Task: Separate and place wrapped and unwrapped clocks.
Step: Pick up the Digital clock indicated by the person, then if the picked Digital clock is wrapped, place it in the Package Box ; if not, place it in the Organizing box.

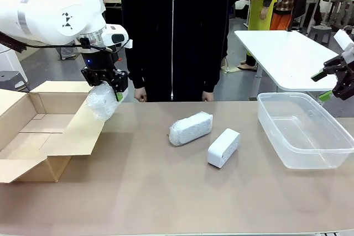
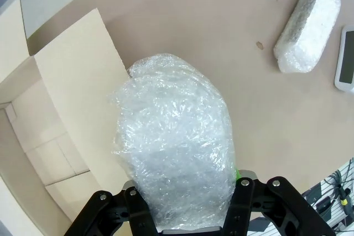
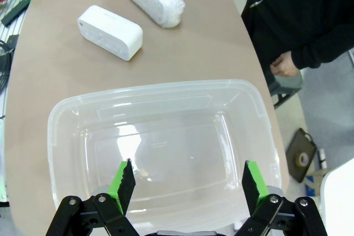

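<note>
The left gripper [image 1: 106, 91] is clamped on a bubble-wrapped bundle [image 2: 174, 153], which hangs tilted from its fingers above the open cardboard box [image 1: 33, 131], over the flap nearest the table's middle. The right gripper [image 3: 188, 169] hovers with its green pads wide apart and nothing between them, at the table end opposite the box, over a clear plastic tub [image 1: 269, 128]. On the brown table [image 1: 166, 192] to the right of the box lies a second wrapped bundle [image 1: 190, 128]. Just beyond it, farther from the box, lies the bare white clock [image 1: 223, 147]. A person in black [image 1: 174, 31] stands at the far edge, right of the box.
</note>
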### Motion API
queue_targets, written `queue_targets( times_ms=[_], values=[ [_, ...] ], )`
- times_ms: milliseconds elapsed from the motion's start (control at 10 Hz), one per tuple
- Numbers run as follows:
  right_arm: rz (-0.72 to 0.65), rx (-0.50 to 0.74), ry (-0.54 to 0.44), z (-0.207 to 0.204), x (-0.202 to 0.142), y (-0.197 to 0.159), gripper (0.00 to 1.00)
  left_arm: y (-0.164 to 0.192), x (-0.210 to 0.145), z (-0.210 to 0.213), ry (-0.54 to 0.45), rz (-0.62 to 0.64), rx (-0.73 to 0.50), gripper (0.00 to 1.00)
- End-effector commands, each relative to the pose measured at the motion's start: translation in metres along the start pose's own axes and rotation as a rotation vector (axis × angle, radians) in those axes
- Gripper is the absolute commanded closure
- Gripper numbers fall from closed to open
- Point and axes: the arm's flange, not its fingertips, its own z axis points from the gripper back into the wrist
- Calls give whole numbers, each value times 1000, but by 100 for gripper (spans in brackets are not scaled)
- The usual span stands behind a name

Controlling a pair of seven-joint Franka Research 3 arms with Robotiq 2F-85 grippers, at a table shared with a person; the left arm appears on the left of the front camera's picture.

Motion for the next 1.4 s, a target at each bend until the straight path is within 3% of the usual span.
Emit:
queue_targets(
  times_ms=[0,1100,1200,1300],
  values=[
    [-1,2,0,-2,-1,0,0,-1,2,4,-10,12,-1,67],
    [-1,2,0,-2,-1,0,0,-1,2,4,-10,12,-1,67],
    [-1,2,0,-2,-1,0,0,0,0,0,0,0,0,48],
    [-1,2,0,-2,-1,0,0,10,-5,4,-13,-8,-1,48]
  ],
)
